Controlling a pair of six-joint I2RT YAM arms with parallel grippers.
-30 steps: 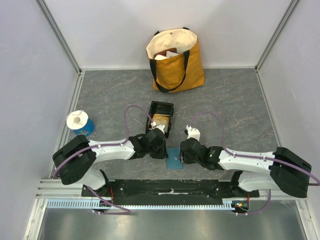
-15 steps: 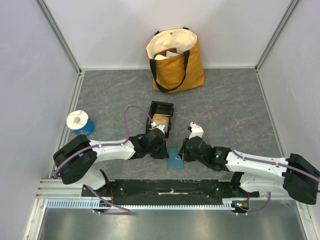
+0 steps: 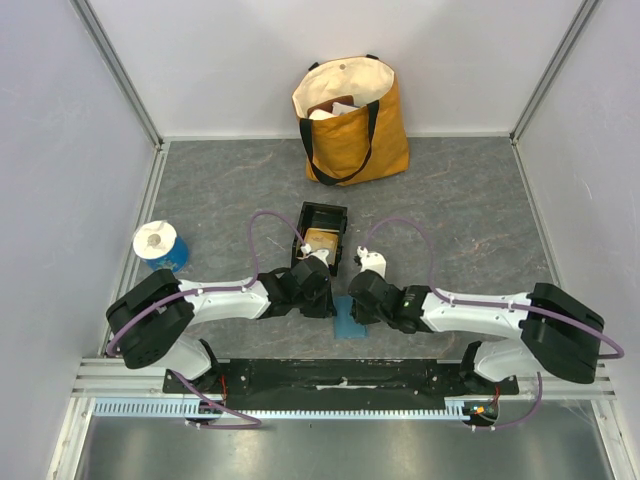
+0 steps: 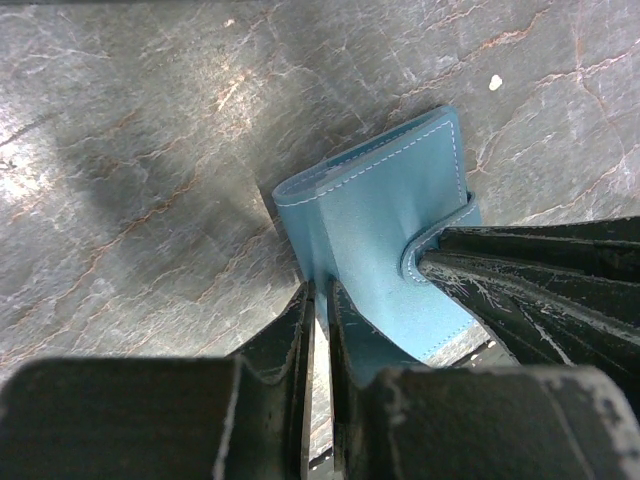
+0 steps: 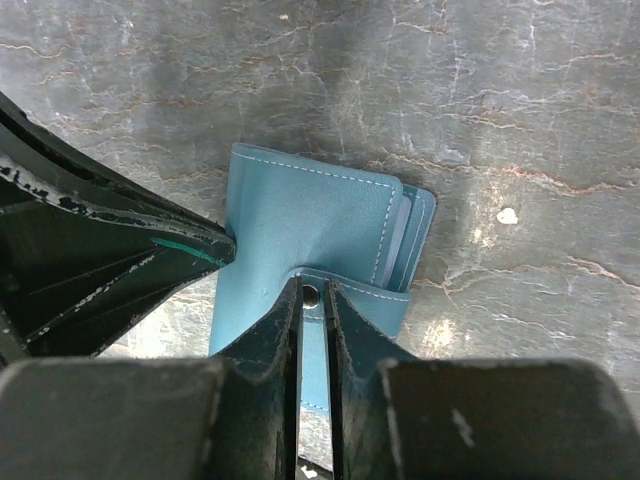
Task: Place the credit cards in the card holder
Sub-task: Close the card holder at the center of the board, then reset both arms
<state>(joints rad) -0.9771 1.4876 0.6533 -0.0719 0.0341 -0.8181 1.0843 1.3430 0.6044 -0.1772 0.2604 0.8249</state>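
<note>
Both arms are down on the card holder (image 4: 385, 225), which lies flat on the grey table (image 3: 470, 210) just in front of the bases, between the two wrists. The left gripper (image 4: 320, 296) has its jaws shut and pressing down on the teal cover, close to the rim. The right gripper (image 5: 312, 296) reaches in from the opposite side with its shut fingertips pressing down on the snap tab (image 5: 370, 290), a small round stud showing in the sliver between the fingers. The wallet looks folded shut, with paler blue layers peeking out along one edge in the right wrist view. The credit cards (image 3: 321, 241) seem to be in the holder already; something tan sits in the black tray (image 3: 322, 211) just beyond the left wrist, and from overhead it is too small to count cards. So by the look of it this is the closing step, one arm anchoring the body while the other presses the snap shut. What comes next, most likely, is both arms drawing back, leaving the holder snapped shut. Until then the left fingertips have to hold firm so the whole wallet doesn't drag along the table. The press on the tab is narrow, so a slip off it is the thing to watch.
</note>
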